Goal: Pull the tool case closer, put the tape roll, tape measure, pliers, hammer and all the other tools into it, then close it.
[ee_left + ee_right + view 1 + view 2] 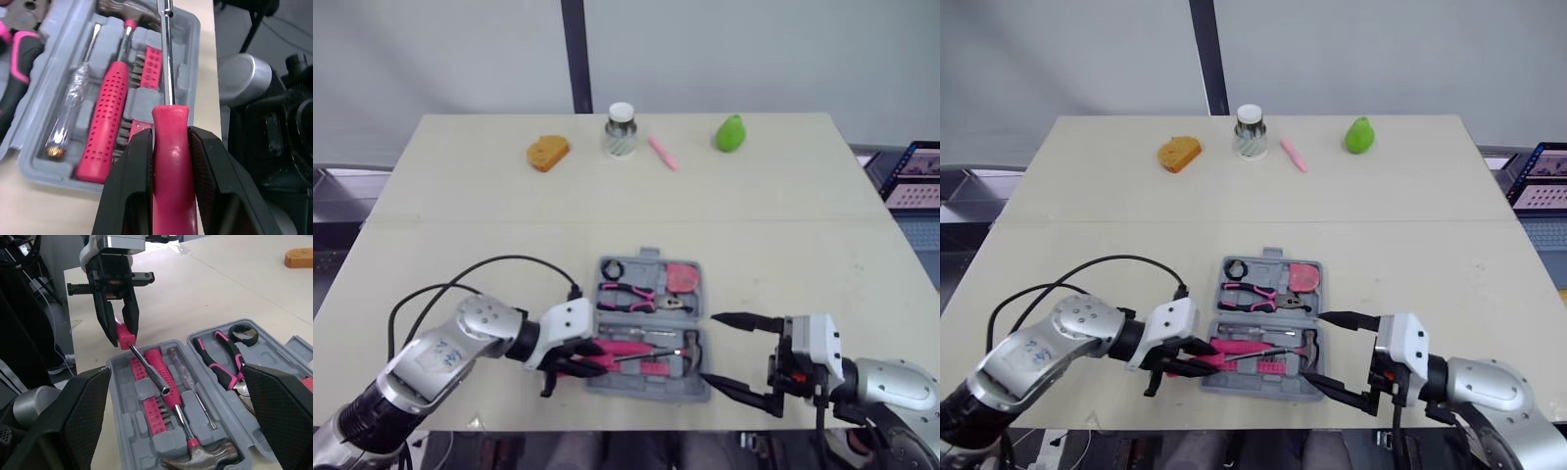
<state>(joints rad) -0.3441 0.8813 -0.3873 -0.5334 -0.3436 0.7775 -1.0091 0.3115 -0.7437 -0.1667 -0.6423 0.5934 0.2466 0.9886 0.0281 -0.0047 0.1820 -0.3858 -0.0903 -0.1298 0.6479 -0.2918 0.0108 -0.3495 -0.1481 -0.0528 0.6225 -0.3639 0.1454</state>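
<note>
The left arm (440, 357) has a rounded silver-grey shell with a pale label in small dark print. A thin black cable (519, 258) runs to its white wrist block. The left end effector (170, 133) has two glossy black fingers (132, 186). The right arm (901, 384) is also silver with a white block. The right end effector (709, 347) has long, tapering, finely dotted black fingers (85, 416).

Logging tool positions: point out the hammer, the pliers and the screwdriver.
hammer (105, 122): left wrist view, pink grip.
pliers (211, 363): right wrist view, both handles.
screwdriver (169, 132): left wrist view, pink handle.
</note>
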